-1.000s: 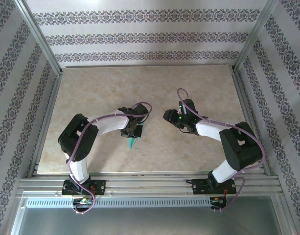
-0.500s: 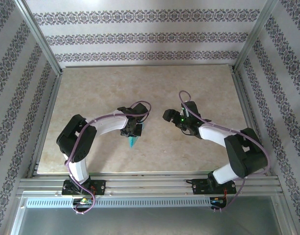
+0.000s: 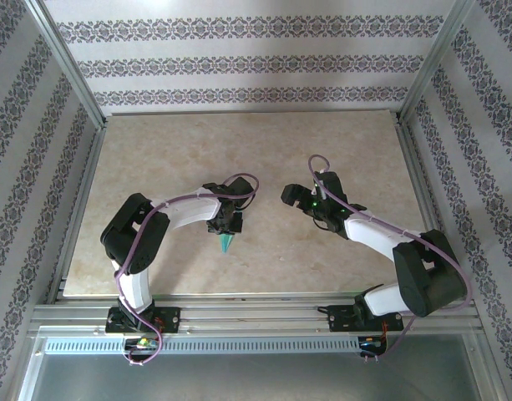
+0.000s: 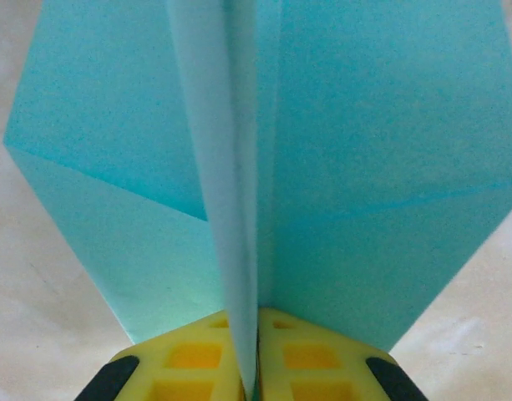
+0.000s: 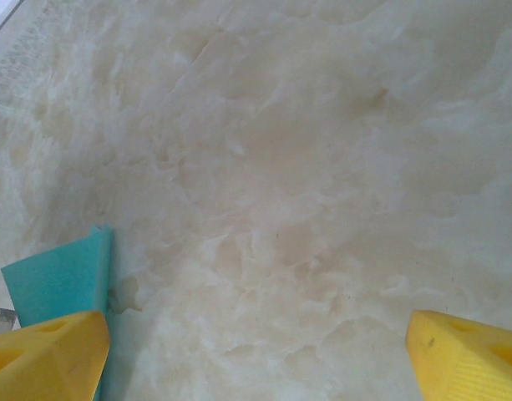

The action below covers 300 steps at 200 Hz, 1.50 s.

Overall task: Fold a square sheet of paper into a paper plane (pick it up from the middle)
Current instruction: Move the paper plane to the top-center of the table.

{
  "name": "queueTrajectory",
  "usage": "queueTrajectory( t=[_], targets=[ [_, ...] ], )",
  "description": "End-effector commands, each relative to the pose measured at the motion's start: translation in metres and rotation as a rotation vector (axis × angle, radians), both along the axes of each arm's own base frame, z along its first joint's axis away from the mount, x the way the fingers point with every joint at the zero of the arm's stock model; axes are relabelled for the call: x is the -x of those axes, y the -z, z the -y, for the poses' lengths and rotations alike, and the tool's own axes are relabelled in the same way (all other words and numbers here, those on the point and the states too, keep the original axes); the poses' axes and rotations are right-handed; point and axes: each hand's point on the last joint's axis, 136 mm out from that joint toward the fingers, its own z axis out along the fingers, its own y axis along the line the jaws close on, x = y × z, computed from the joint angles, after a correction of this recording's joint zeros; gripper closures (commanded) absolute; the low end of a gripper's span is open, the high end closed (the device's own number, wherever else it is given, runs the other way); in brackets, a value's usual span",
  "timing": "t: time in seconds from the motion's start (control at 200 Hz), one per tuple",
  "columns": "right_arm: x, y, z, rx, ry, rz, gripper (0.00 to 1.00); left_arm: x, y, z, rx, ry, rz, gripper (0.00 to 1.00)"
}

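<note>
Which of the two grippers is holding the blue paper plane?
The left gripper: its yellow fingers are shut on the paper plane at its centre fold. The right gripper is open above the table, holding nothing.

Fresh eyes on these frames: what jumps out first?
The turquoise paper plane stands out most, its centre fold pinched in the left gripper, just left of the middle of the table. The right gripper hangs open over bare marbled tabletop, right of centre.
</note>
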Motion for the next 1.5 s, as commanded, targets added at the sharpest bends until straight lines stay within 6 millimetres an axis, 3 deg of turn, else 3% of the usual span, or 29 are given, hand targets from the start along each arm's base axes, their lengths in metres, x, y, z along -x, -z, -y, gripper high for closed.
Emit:
queueTrajectory(
  t=[0.0,0.125,0.26,0.425,0.655,0.804,1.064,1.259,1.409,1.494],
  targets=[
    [-0.001,0.003,0.003,0.023,0.004,-0.001,0.08,-0.008,0.004,0.001,0.002,-0.025,0.004,0.89],
    [-0.001,0.002,0.002,0.019,0.005,-0.001,0.09,-0.01,-0.001,0.002,0.007,-0.021,0.015,0.95],
    [-0.003,-0.004,0.006,0.029,0.019,0.019,0.08,-0.028,-0.025,0.009,0.029,-0.007,0.079,0.99],
    [-0.003,-0.012,0.02,0.079,0.041,0.052,0.05,-0.073,-0.047,0.021,0.059,-0.014,0.156,0.99],
    [0.001,-0.023,0.041,0.104,0.08,0.088,0.03,-0.138,-0.045,0.037,0.071,-0.047,0.185,0.98],
    [0.004,-0.028,0.049,0.098,0.093,0.099,0.03,-0.163,-0.043,0.045,0.086,-0.047,0.193,0.98],
    [0.004,-0.028,0.051,0.077,0.096,0.094,0.03,-0.17,-0.021,0.045,0.042,-0.004,0.119,0.94],
    [0.004,-0.028,0.05,0.066,0.097,0.09,0.03,-0.174,-0.015,0.04,0.033,-0.033,0.108,0.94],
    [0.004,-0.028,0.049,0.058,0.099,0.088,0.03,-0.176,-0.008,0.033,0.011,-0.093,0.088,0.81],
    [0.004,-0.028,0.049,0.054,0.1,0.087,0.03,-0.177,-0.006,0.033,0.017,-0.114,0.088,0.8]
  ],
)
